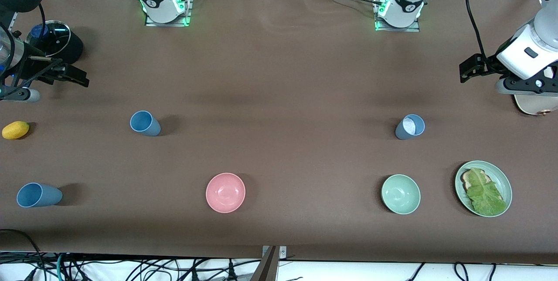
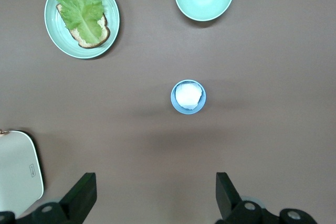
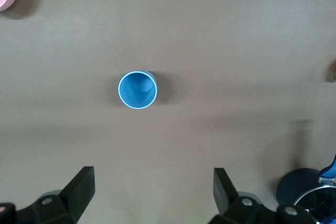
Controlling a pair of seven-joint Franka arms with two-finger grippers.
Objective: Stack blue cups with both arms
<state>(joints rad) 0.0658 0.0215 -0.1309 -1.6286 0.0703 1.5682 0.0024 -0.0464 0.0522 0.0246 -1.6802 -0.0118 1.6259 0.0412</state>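
Note:
Three blue cups stand on the brown table. One is toward the right arm's end and shows empty in the right wrist view. A second stands nearer the front camera at that same end. The third, toward the left arm's end, holds something white and shows in the left wrist view. My right gripper is open and empty, up over the table beside the black pot. My left gripper is open and empty, up over the table at the left arm's end. Both wrist views show open, empty jaws.
A pink bowl, a green bowl and a green plate with bread and lettuce stand near the front edge. A yellow lemon and a black pot with a glass lid are at the right arm's end. A white object lies under the left arm.

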